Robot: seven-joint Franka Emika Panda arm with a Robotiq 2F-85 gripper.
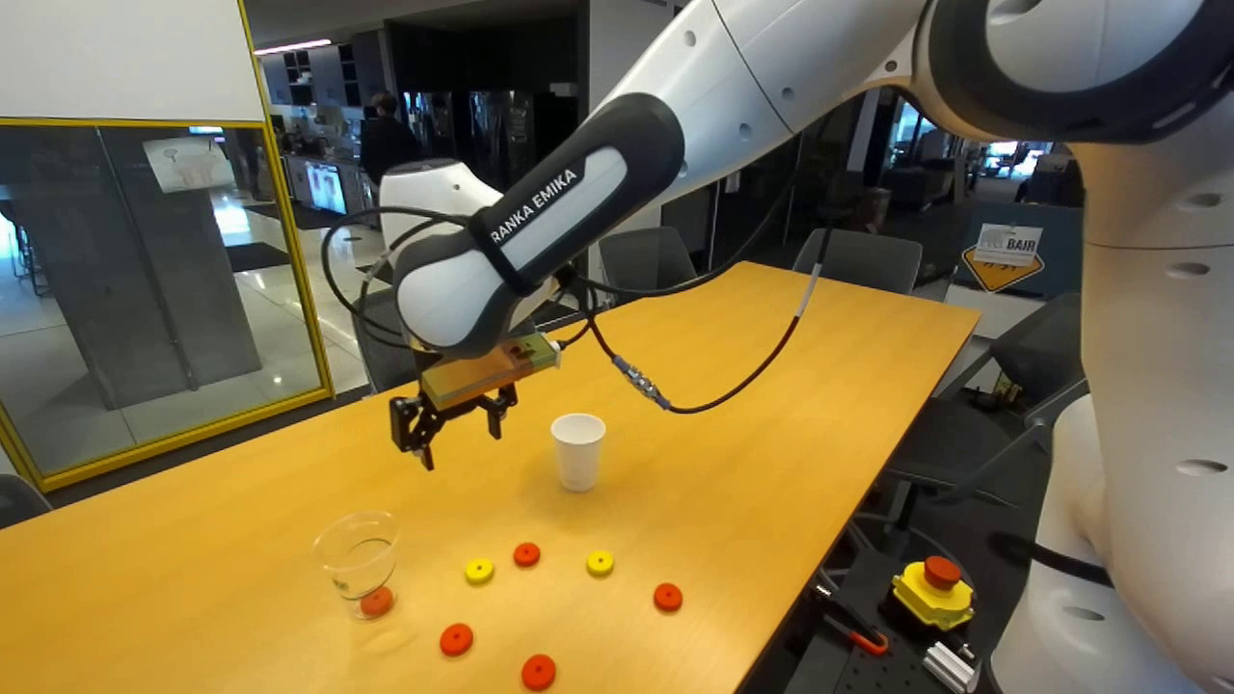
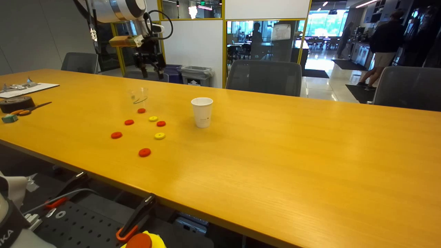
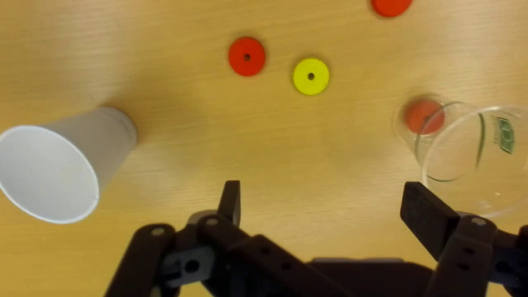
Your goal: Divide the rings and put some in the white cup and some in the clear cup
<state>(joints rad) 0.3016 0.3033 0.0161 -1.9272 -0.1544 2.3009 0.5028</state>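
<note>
My gripper [image 1: 463,450] hangs above the table with its fingers [image 3: 427,216] wide apart and only bare wood showing between them. The white cup [image 1: 578,453] stands upright, on the left in the wrist view. On the right there is the clear cup [image 3: 474,156], also upright, with a red ring [image 3: 425,116] at its bottom. Several more rings lie flat and loose on the table, among them a red ring [image 3: 247,56], a yellow ring [image 3: 311,76], another yellow ring [image 1: 600,564] and a red ring [image 2: 144,152] nearest the table's edge in that exterior view.
A roll of dark tape [image 2: 17,104], scissors [image 2: 32,109] and a small green block [image 2: 9,119] lie at one side of the table [image 2: 293,155]. Beyond them is a white board [image 2: 31,90] with metal parts. Chairs [image 2: 263,77] line the far edge. A red-and-yellow button [image 1: 933,593] sits beside the robot base.
</note>
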